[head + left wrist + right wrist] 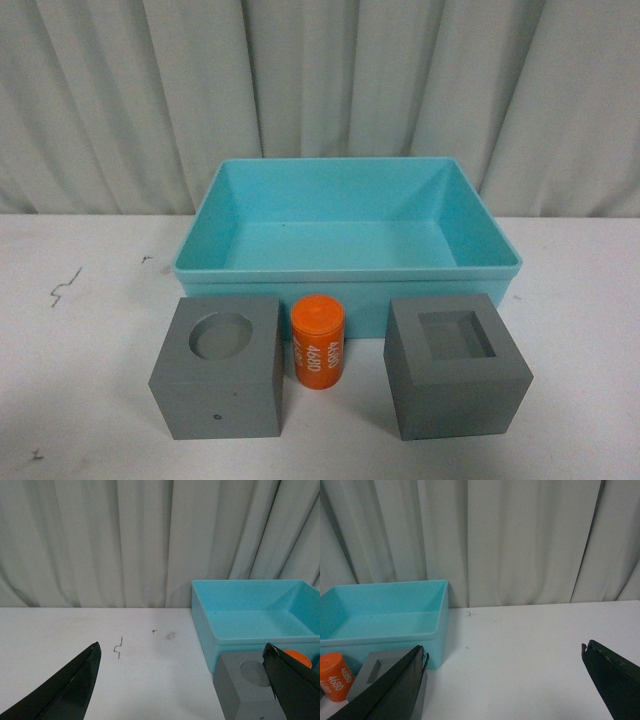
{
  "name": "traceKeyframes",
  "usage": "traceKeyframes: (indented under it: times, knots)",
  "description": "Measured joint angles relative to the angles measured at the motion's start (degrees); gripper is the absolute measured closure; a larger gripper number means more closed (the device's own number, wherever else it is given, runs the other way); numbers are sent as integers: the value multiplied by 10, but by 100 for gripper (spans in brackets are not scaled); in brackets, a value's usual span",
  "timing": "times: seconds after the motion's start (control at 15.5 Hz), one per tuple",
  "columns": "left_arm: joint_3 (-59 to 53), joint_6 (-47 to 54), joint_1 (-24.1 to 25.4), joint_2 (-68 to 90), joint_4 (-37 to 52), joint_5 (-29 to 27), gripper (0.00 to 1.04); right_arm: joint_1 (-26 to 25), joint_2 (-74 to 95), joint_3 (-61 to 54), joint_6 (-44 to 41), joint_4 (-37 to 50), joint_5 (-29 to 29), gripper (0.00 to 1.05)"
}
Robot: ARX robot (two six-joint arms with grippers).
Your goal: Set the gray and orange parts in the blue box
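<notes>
The turquoise blue box (200,235) sits open-topped on the white table, nothing inside it. In front of it stand a gray cube with a round recess (218,368), an orange cylinder (318,343) with white numbers, and a gray cube with a square recess (455,365). Neither arm shows in the front view. My left gripper (182,652) is open over bare table left of the round-recess cube (250,690) and the box (255,615). My right gripper (502,652) is open over bare table right of the box (385,612), the square-recess cube (380,667) and the orange cylinder (335,675).
A pleated pale curtain (320,90) hangs behind the table. Small dark marks (62,288) dot the white tabletop left of the box. Bare table lies to both sides of the parts.
</notes>
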Motion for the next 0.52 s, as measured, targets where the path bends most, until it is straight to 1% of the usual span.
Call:
traceKeyframes:
  times: [0.52]
  knots:
    - [0, 0, 0, 0, 0, 0, 7, 0, 0, 0, 0, 0, 0, 6]
